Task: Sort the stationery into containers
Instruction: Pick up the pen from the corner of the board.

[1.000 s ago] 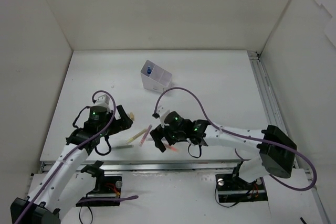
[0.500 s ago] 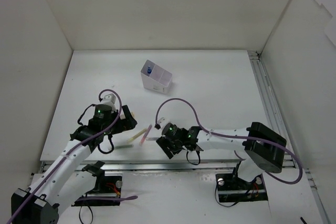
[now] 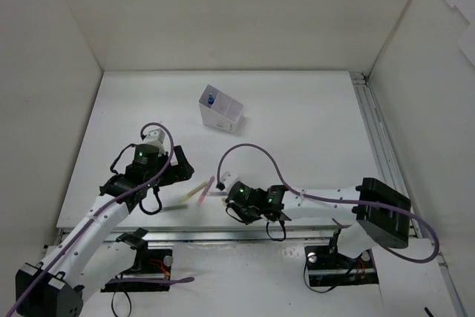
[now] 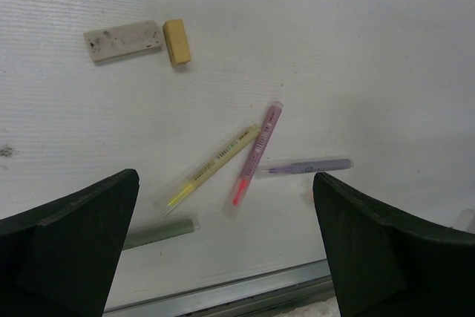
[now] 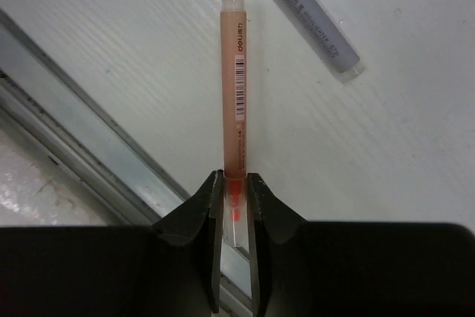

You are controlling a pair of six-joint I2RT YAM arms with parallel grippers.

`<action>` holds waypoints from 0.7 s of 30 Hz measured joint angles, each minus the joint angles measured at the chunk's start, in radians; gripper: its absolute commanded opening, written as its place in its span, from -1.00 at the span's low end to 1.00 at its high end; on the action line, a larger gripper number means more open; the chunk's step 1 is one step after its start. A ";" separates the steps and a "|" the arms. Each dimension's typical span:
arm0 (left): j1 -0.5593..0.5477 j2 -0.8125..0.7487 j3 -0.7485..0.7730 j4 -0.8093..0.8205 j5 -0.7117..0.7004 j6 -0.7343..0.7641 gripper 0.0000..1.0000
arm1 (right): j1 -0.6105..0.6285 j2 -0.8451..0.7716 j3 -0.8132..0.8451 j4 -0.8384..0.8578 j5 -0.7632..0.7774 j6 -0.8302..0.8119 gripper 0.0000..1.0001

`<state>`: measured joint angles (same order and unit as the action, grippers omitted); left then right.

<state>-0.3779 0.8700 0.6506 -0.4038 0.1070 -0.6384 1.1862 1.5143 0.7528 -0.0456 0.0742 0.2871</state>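
We see the right pincer (image 5: pixel 232 191) clenched on the orange pen (image 5: pixel 234 87) at its tip, long axis running straight ahead; the left pincer (image 4: pixel 224 177) hangs released.

Cut off by the top edge: grey pen (image 5: pixel 312 16). Partly hidden inside the closed right hand (image 5: pixel 234 183): orange pen (image 5: pixel 236 87) tip.
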 measured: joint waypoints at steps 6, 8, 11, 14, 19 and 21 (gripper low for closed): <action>-0.008 0.003 0.000 0.001 0.002 0.018 0.99 | 0.006 -0.146 -0.005 -0.010 -0.008 -0.020 -1.00; -0.013 0.002 0.000 0.004 0.013 0.030 0.99 | 0.006 -0.167 -0.005 -0.011 -0.016 -0.031 -1.00; -0.017 -0.005 0.000 0.028 0.074 0.059 0.99 | -0.002 -0.177 -0.004 -0.012 -0.058 -0.063 -1.00; -0.032 -0.004 0.000 0.093 0.185 0.082 0.99 | -0.023 -0.177 0.001 -0.019 -0.103 -0.097 -1.00; -0.090 0.085 0.000 0.211 0.385 0.105 0.99 | -0.062 -0.194 0.021 -0.021 -0.109 -0.140 -1.00; -0.117 0.136 0.000 0.238 0.430 0.110 0.89 | -0.071 -0.212 0.027 -0.014 -0.107 -0.157 -1.00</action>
<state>-0.4950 1.0058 0.6506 -0.1661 0.5365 -0.5282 1.1156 1.3018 0.7803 -0.0593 -0.0326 0.1299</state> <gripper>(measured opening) 0.981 0.130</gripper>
